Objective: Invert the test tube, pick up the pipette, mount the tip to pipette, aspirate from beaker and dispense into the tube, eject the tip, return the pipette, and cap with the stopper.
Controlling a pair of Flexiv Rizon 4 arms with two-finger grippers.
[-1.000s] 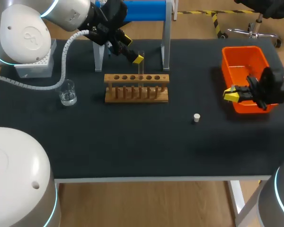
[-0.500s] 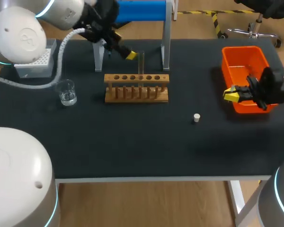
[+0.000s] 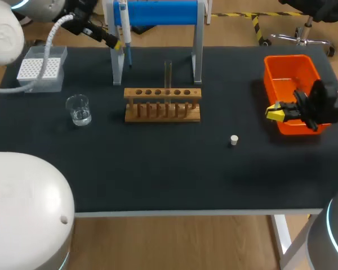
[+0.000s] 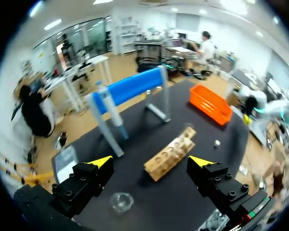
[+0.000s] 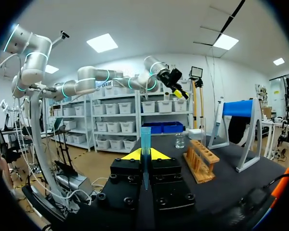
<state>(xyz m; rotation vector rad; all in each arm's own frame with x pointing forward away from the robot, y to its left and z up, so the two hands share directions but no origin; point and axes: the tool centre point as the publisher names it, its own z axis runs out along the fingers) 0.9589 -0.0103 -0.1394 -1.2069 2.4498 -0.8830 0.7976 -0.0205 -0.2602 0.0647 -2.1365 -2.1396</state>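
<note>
A clear test tube (image 3: 168, 72) stands upright in the wooden rack (image 3: 162, 104). The pipette (image 3: 124, 25) hangs on the blue-topped stand (image 3: 158, 12). My left gripper (image 3: 115, 43) is at the stand's left post, just beside the pipette, and its jaws are open and empty (image 4: 150, 161). The wrist view shows the pipette (image 4: 107, 107), the rack (image 4: 171, 155) and the beaker (image 4: 122, 202) ahead of them. My right gripper (image 3: 276, 112) hovers at the orange bin's near left side, shut on a slim blue pipette tip (image 5: 145, 139). The white stopper (image 3: 234, 139) lies on the mat.
The glass beaker (image 3: 79, 109) stands left of the rack. A tip box (image 3: 42, 70) sits at the back left. The orange bin (image 3: 290, 70) is at the right. Open black mat lies in front of the rack.
My left gripper has moved left and back, from beside the test tube to the pipette at the stand's left post. My right arm has kept still.
</note>
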